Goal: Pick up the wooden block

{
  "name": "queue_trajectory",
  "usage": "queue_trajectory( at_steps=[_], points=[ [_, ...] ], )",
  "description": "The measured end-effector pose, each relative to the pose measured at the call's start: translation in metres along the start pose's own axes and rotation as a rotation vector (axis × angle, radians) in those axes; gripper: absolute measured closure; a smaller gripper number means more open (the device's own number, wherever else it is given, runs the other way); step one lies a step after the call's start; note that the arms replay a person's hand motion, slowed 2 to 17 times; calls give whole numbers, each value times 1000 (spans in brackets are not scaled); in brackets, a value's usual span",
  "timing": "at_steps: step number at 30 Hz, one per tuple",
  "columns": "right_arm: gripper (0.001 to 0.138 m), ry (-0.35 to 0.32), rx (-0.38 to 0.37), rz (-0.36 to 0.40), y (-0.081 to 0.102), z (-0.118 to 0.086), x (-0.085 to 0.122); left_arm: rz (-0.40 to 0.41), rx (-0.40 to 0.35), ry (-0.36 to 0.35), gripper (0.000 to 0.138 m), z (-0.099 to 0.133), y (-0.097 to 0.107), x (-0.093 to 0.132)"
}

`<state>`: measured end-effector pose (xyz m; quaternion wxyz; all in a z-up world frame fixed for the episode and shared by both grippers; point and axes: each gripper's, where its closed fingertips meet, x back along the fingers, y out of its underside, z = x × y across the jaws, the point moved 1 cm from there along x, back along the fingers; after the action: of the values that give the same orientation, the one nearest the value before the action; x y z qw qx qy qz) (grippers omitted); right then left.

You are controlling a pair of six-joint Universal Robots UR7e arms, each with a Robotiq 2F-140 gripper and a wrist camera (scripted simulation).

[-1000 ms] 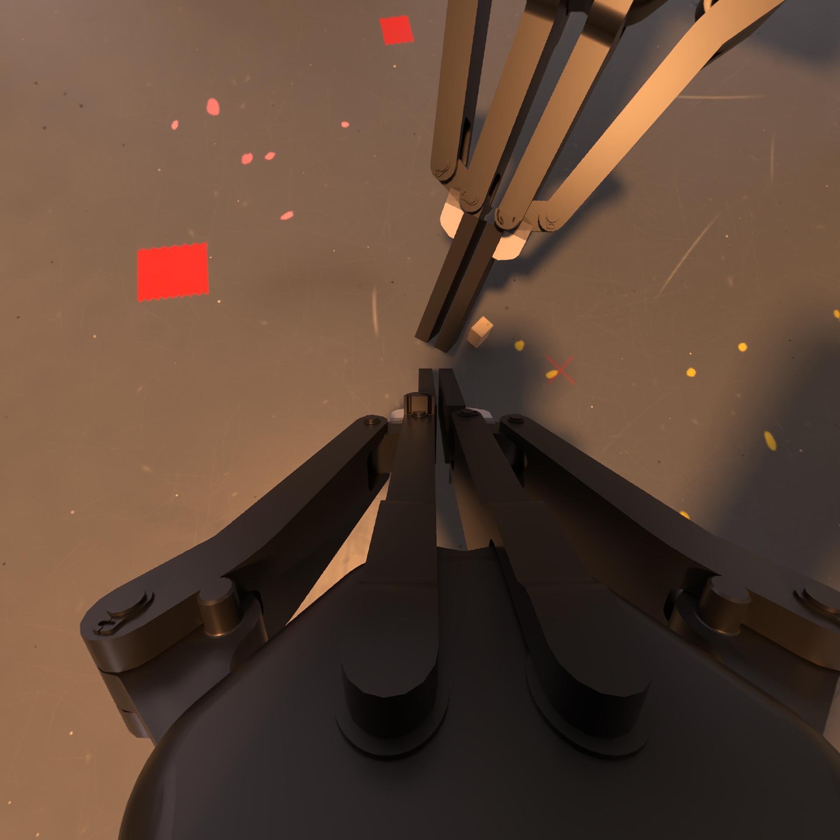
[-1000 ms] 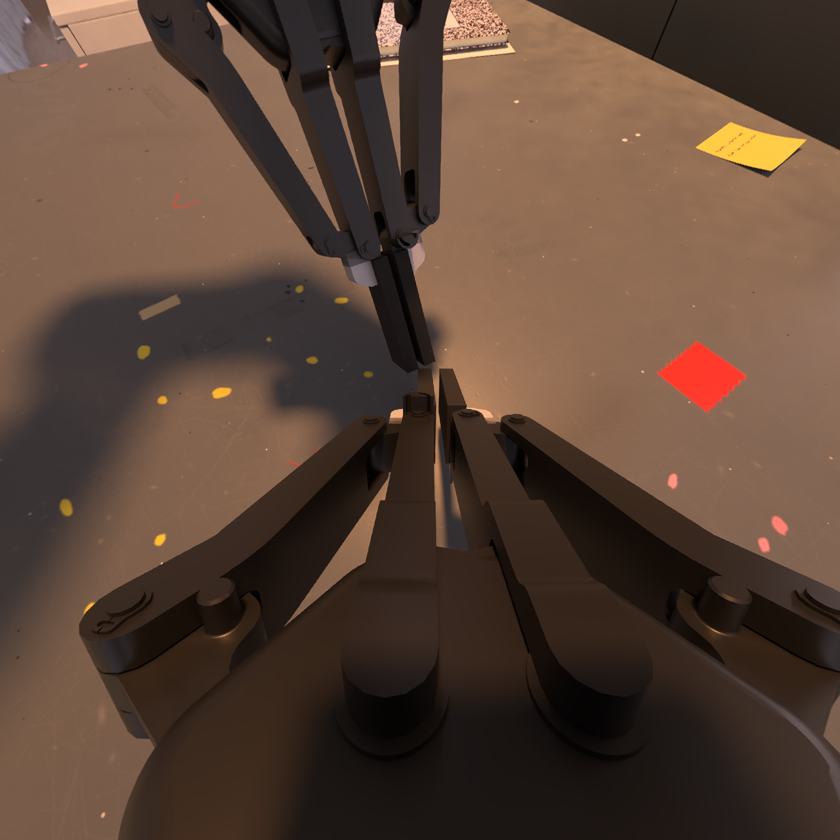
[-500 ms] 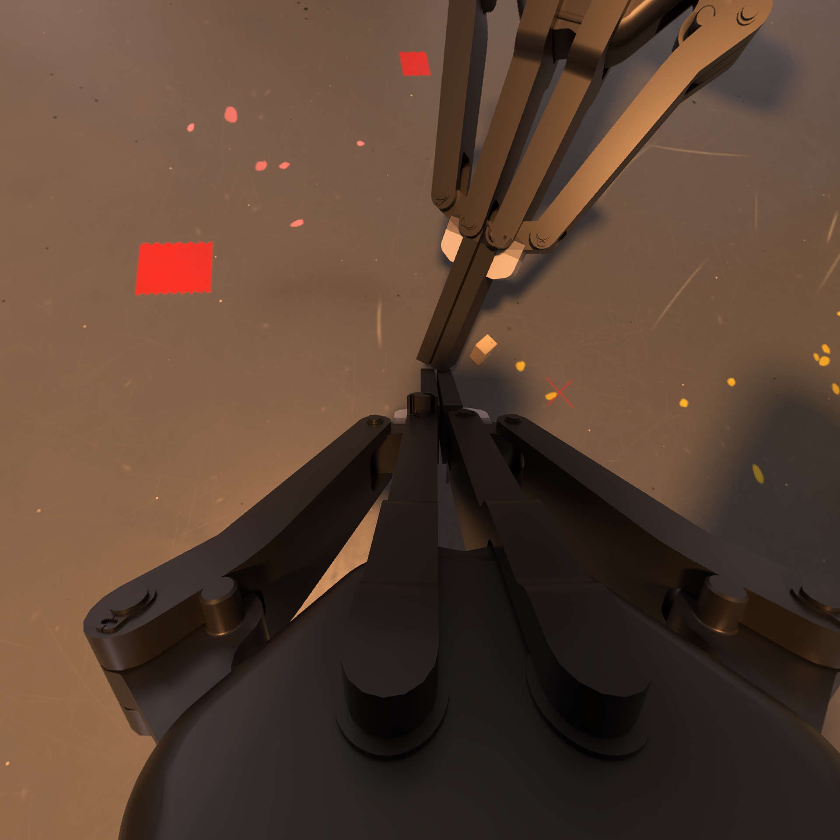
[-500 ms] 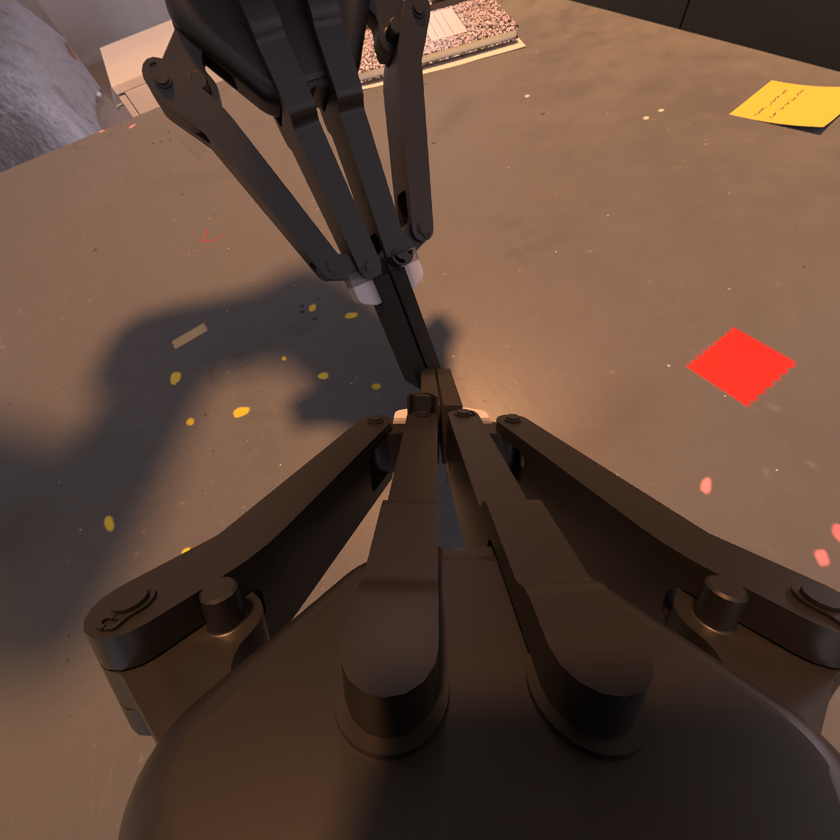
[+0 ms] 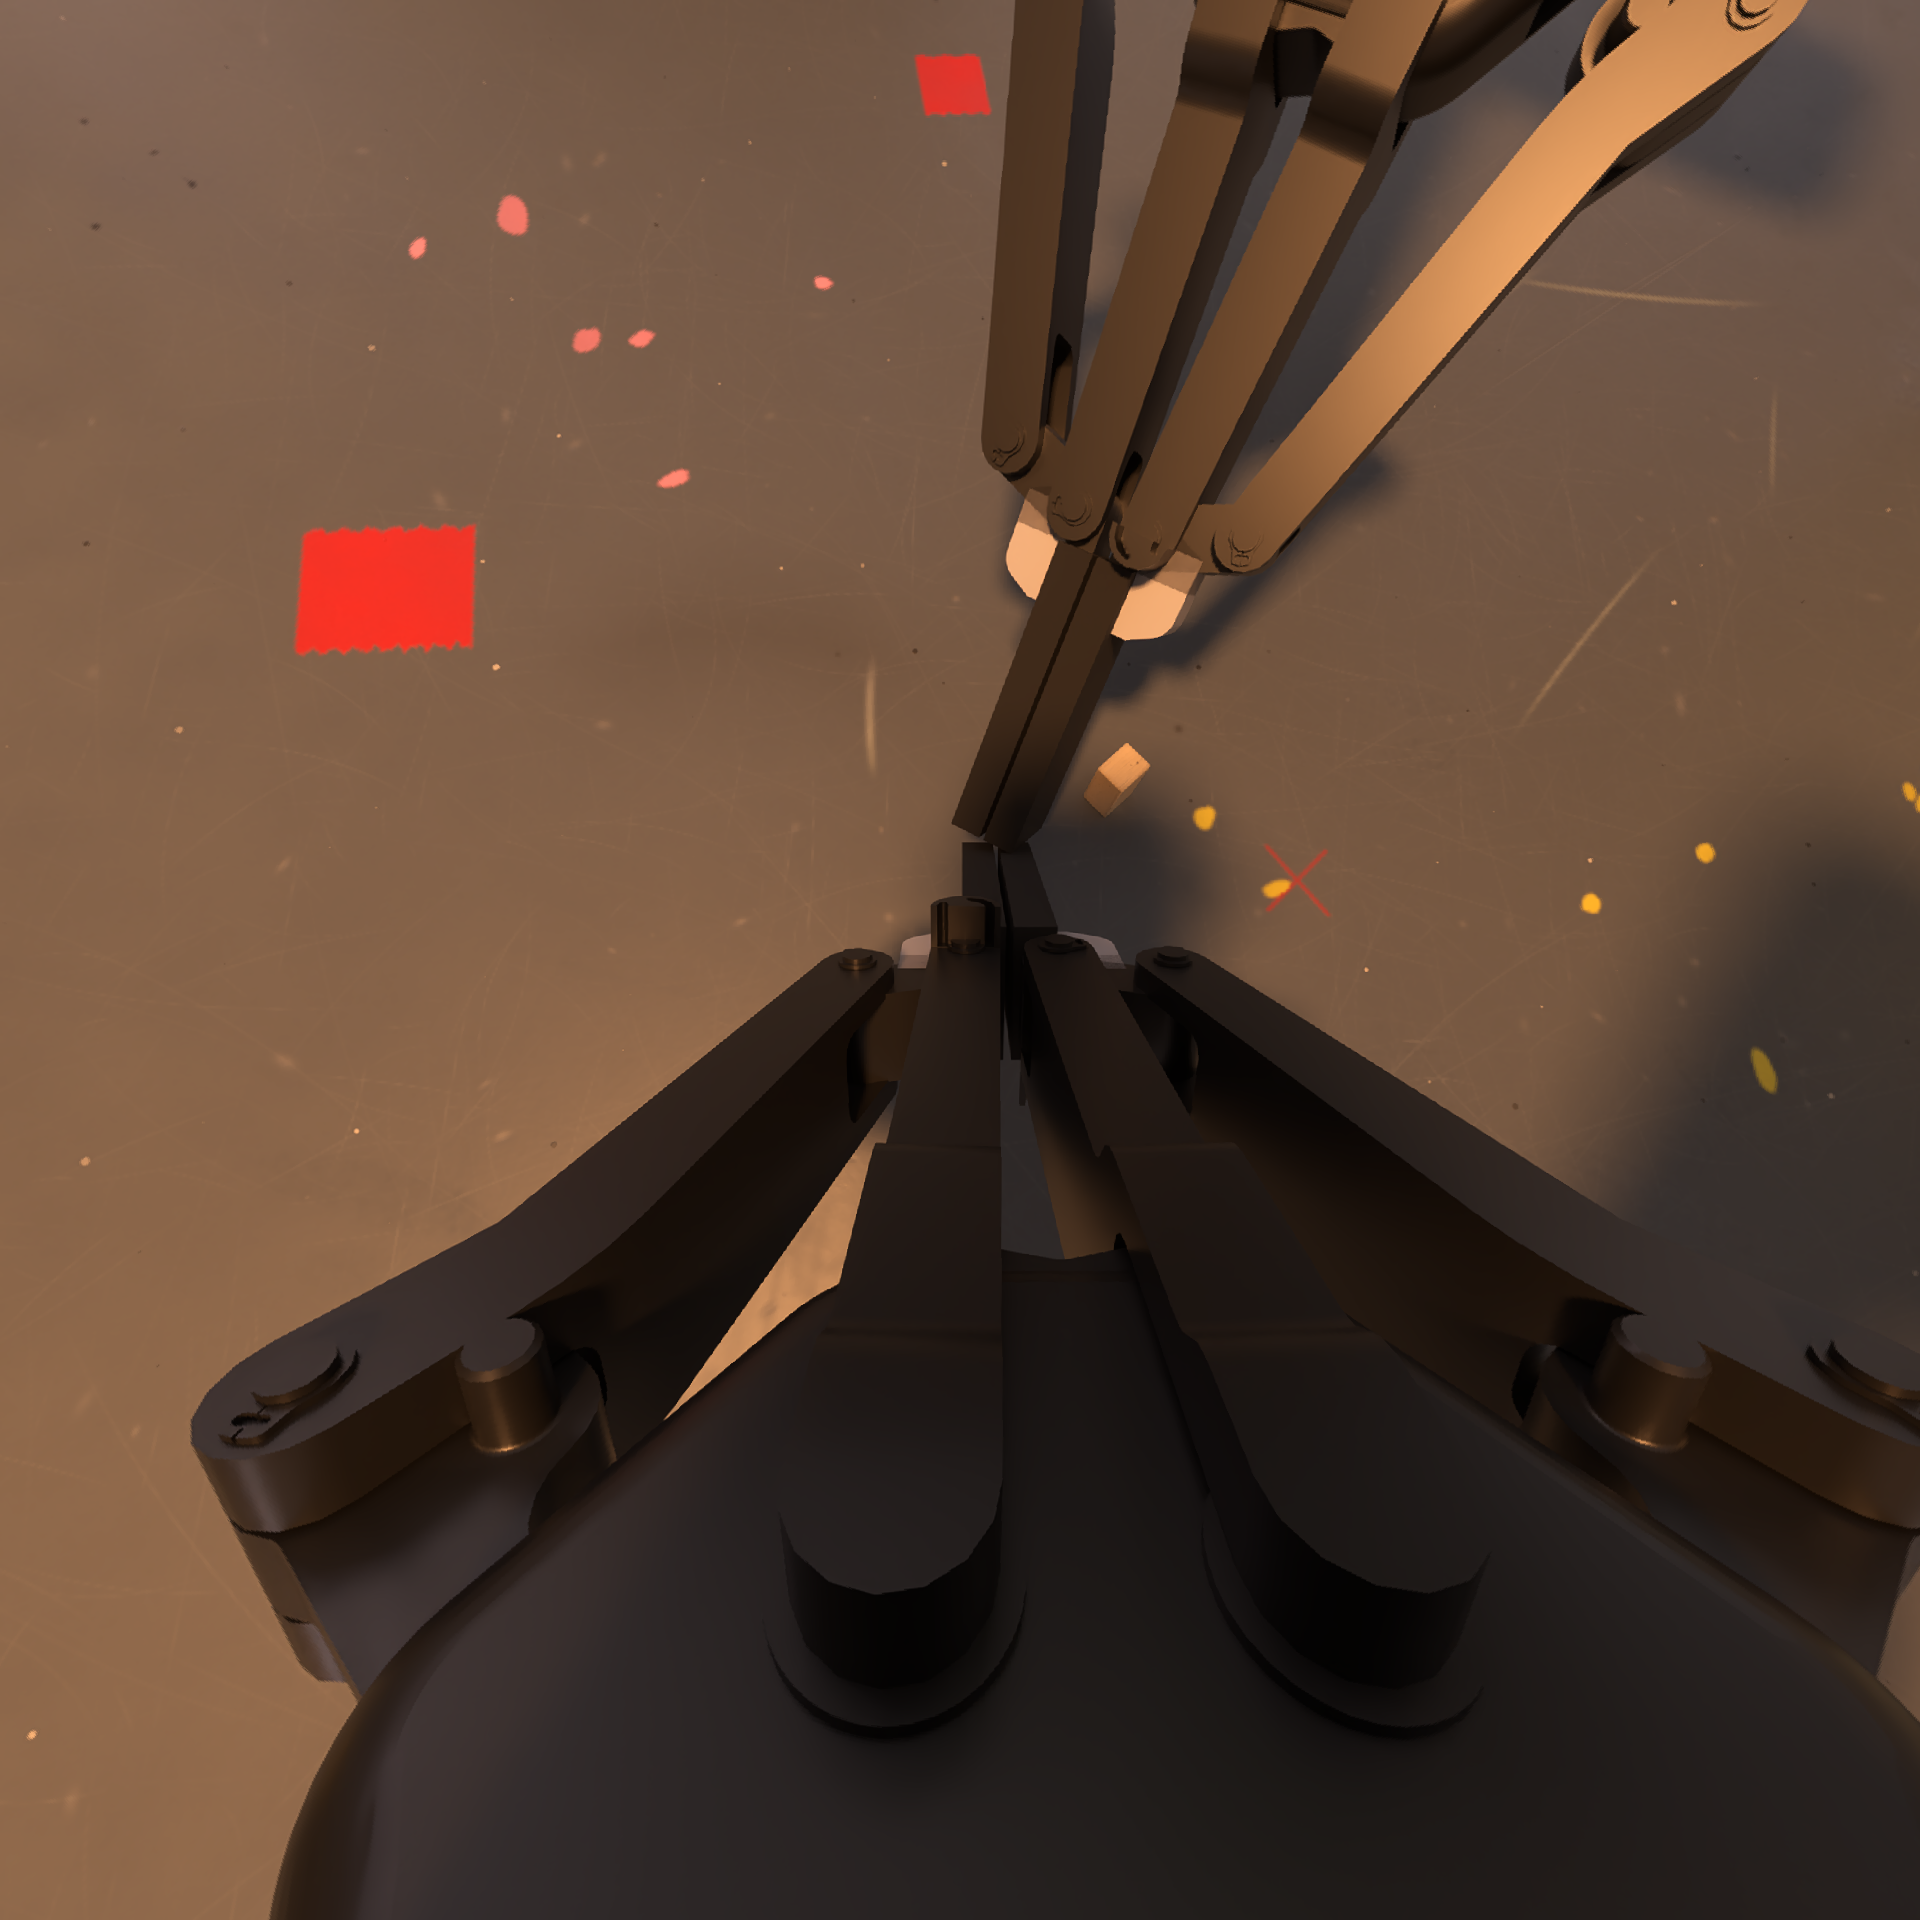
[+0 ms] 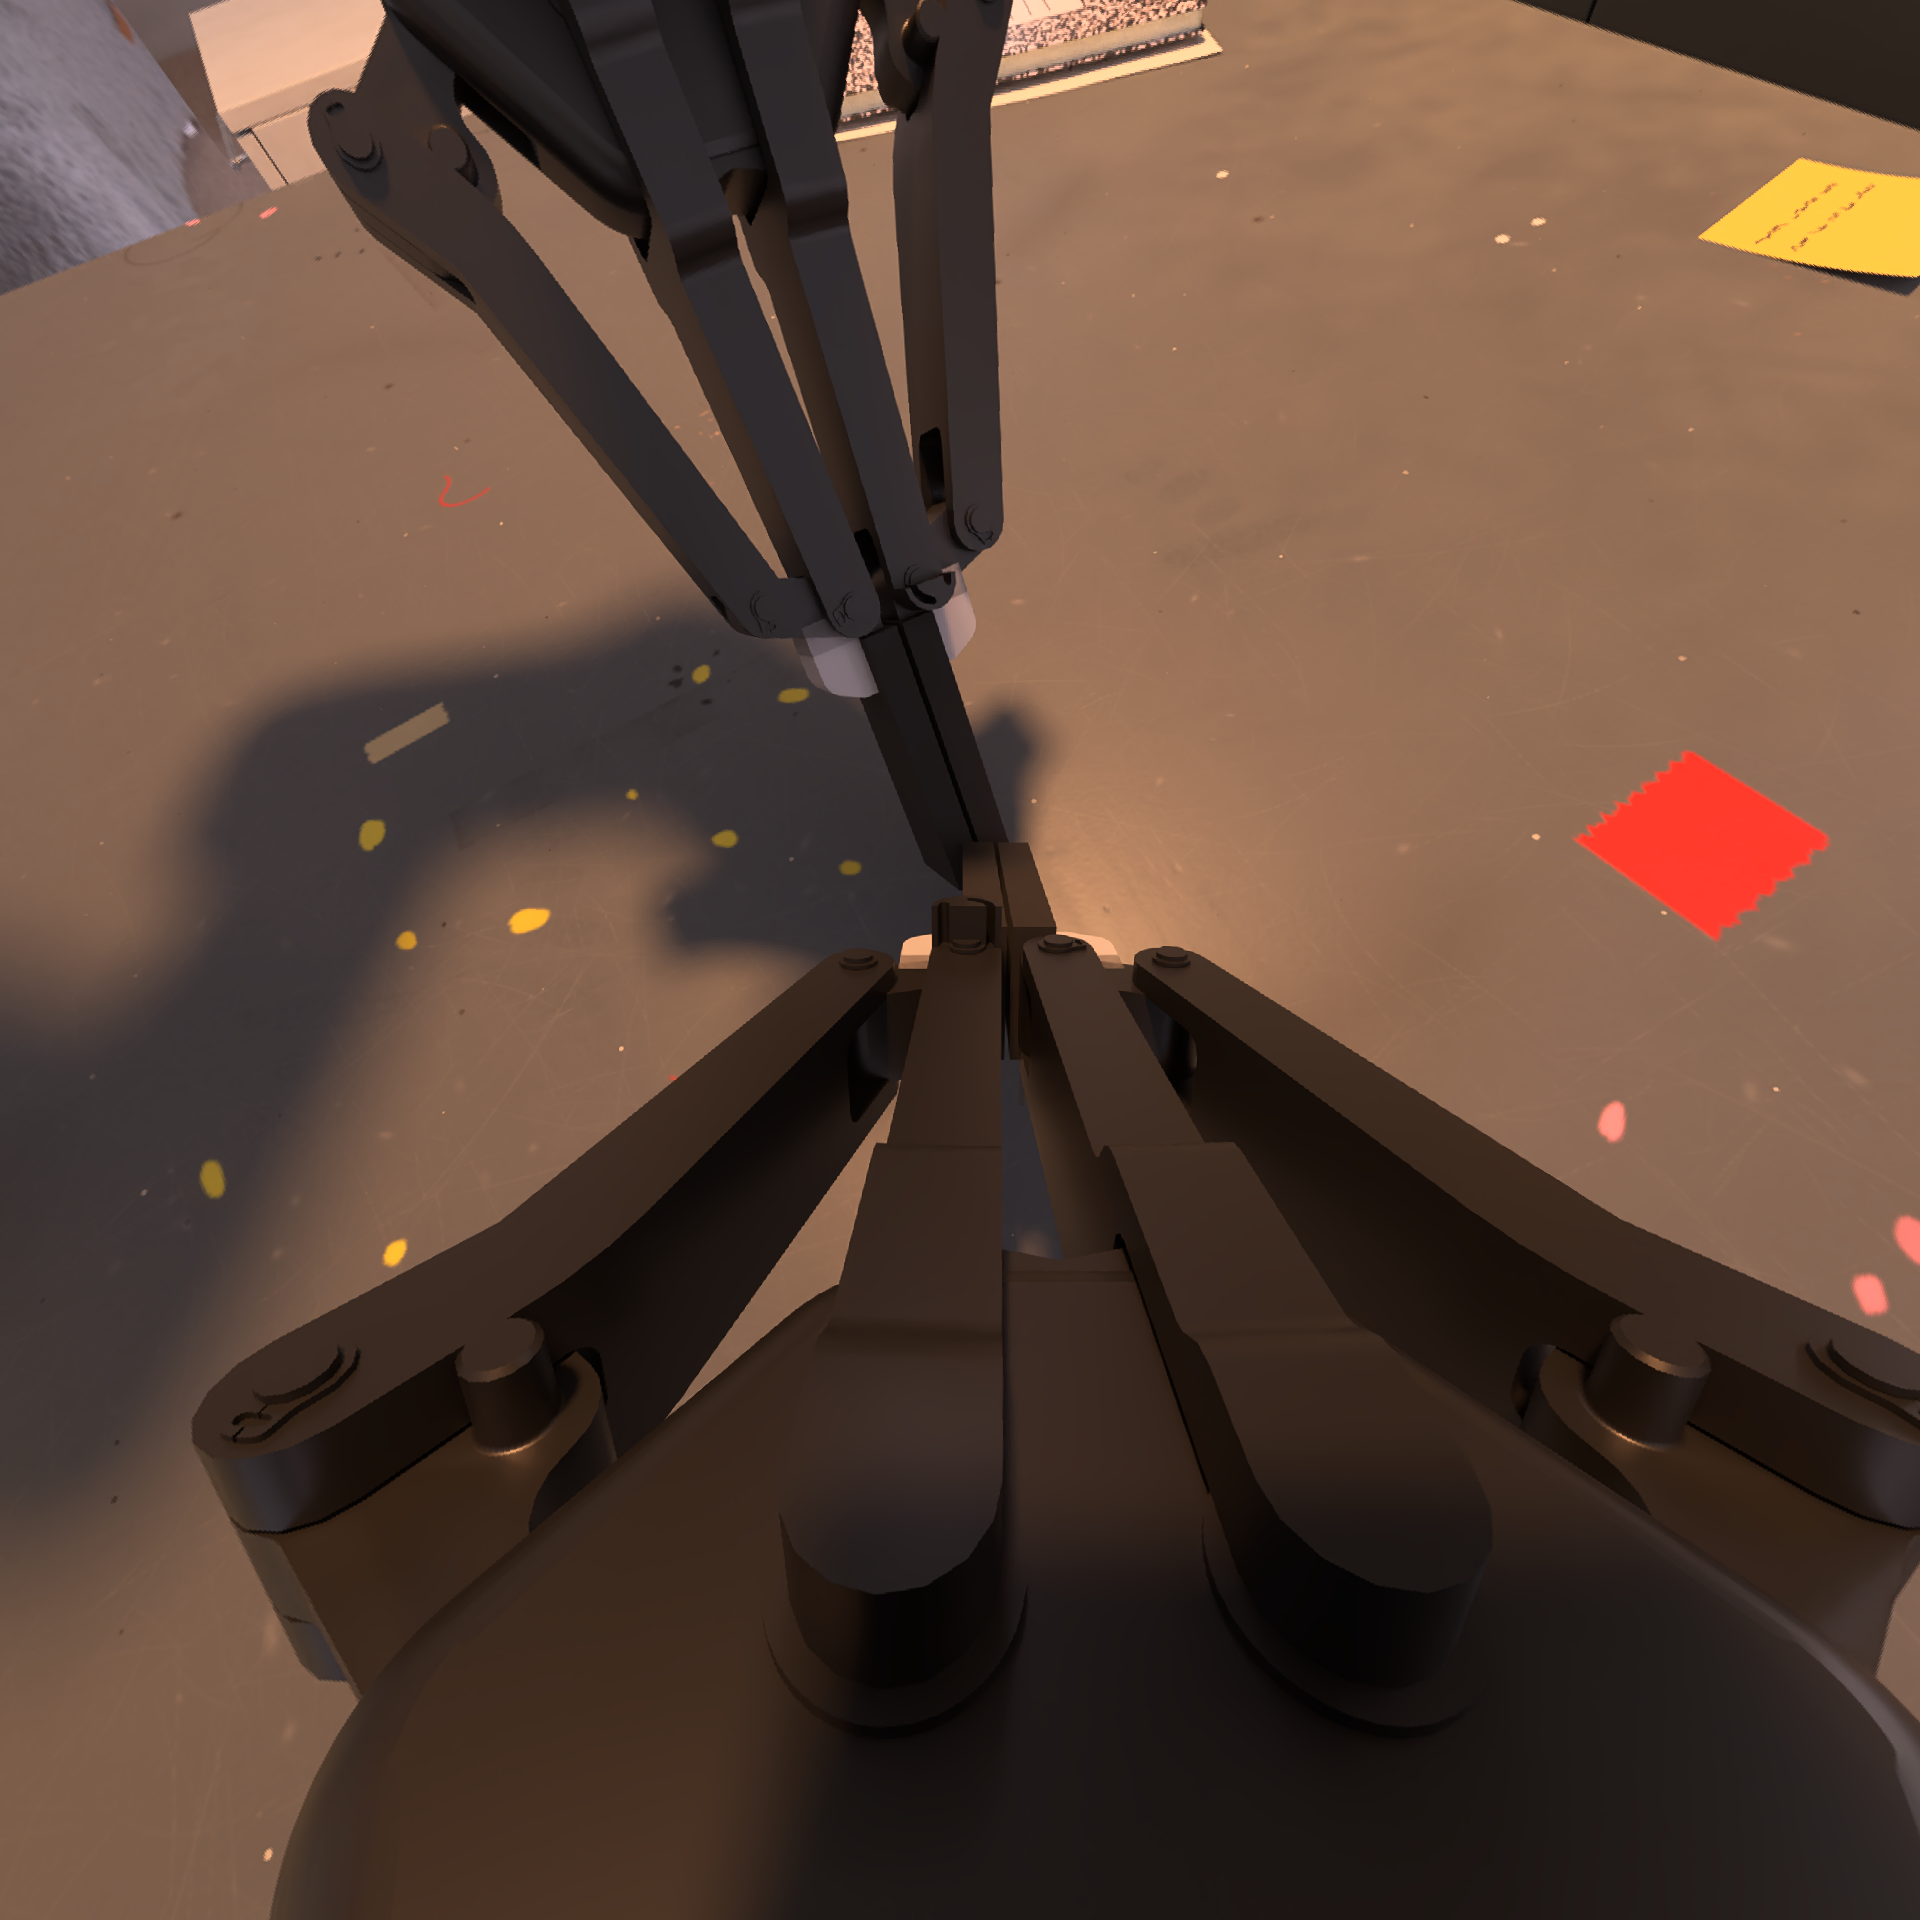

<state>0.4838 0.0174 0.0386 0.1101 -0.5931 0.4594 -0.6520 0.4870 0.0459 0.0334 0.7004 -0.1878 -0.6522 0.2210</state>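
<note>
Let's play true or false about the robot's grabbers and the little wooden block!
1. The wooden block lies on the table. True.
2. The left gripper holds the block. False: its jaws are shut on nothing, and the block lies apart.
3. The right gripper has its jaws wide open. False: they are shut.
4. A red square patch is on the table. True.
5. A yellow paper note lies on the table. True.
</note>
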Motion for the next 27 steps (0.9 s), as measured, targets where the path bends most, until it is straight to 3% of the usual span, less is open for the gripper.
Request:
queue_trajectory(
  at_steps=[19,27],
  points=[
    [138,23,22,-14,1,3,-4,-28,-9,-8,137,-3,3,-2],
    [138,65,22,-12,3,3,-5,-43,-15,-19,137,-3,4,-4]
  ],
)
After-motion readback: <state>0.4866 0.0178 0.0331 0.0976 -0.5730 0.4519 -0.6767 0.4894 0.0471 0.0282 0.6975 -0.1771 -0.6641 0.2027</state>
